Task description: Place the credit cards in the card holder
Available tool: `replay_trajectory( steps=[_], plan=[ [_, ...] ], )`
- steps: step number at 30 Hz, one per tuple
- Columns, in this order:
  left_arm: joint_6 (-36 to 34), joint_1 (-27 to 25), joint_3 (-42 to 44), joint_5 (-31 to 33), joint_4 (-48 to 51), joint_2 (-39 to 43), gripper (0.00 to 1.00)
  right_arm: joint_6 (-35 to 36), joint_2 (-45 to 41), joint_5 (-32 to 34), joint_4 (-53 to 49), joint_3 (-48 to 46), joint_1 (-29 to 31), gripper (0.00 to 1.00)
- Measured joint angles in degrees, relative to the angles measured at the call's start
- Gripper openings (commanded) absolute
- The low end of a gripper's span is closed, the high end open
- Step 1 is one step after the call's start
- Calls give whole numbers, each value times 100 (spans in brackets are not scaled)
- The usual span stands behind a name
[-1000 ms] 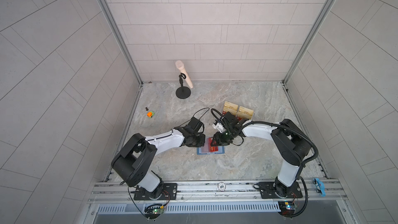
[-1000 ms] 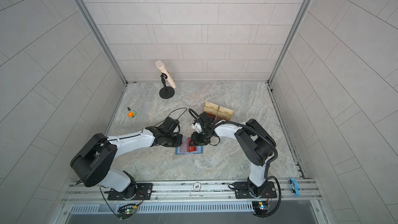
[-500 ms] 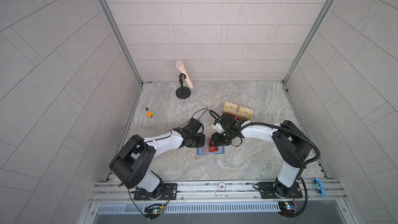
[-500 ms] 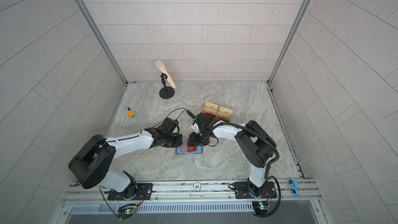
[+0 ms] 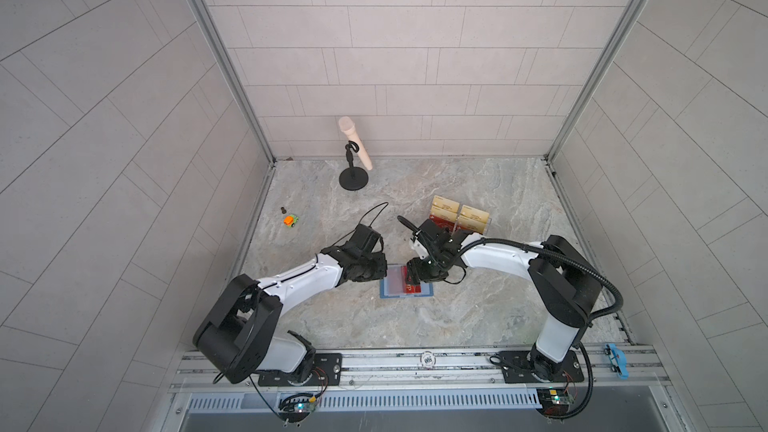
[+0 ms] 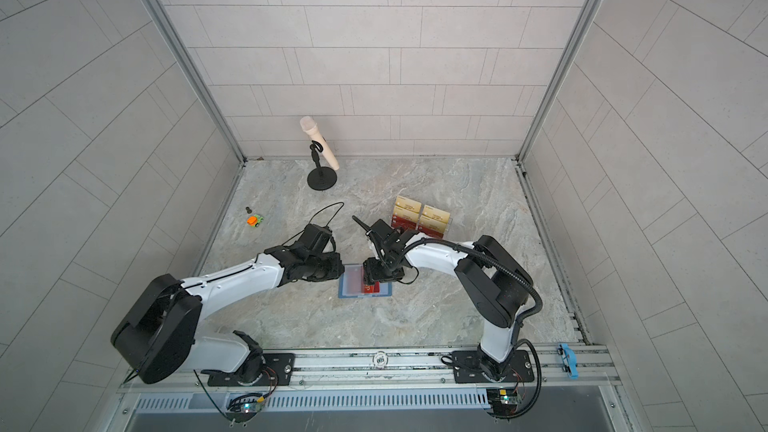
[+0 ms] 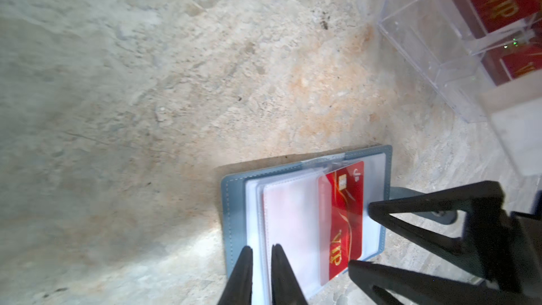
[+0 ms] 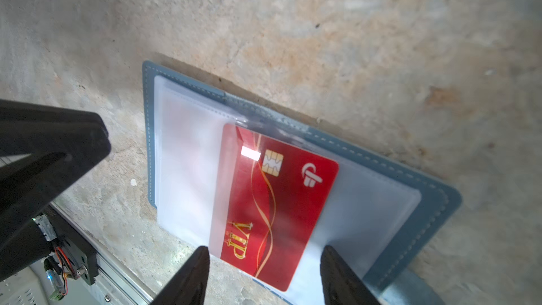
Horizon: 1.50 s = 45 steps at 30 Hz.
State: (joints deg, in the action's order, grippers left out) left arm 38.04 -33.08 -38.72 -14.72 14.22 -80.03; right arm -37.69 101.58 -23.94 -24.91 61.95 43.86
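The credit card (image 8: 278,200) is lying partly tucked into a clear sleeve (image 8: 190,156) of the open card holder (image 8: 434,209) on the table (image 8: 352,24). Our right tool (image 8: 264,247) is standing open astride it. Whether our narrow-gapped left tool (image 7: 260,247) is pinching the sleeves, we cannot tell. We are favouring a square push inward.

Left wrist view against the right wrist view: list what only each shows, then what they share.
Only the left wrist view: the clear acrylic stand holding more red VIP cards, and the jaws of the left gripper, narrowly apart at the sleeves' edge. Only the right wrist view: the metal rail at the table's edge and some wired electronics. Both: the open card holder, a red credit card partly inside a clear sleeve, and the open right gripper at its free end.
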Motion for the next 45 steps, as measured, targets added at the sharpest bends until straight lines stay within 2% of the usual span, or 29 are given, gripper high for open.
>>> replay_trajectory(
  steps=[5, 17, 30, 45],
  plan=[
    [52, 109, 229, -39, -35, -72, 26, -61, 0, -7, -20, 7, 13, 64],
    [186, 118, 564, -247, -494, -133, 17, -470, 122, -339, 332, 26, 48, 64],
    [280, 120, 713, -306, -796, -111, 13, -1408, 125, -682, 1502, -372, 90, 63],
    [317, 120, 754, -280, -826, -85, 12, -1705, 105, -662, 1572, -269, 260, 63]
  ],
)
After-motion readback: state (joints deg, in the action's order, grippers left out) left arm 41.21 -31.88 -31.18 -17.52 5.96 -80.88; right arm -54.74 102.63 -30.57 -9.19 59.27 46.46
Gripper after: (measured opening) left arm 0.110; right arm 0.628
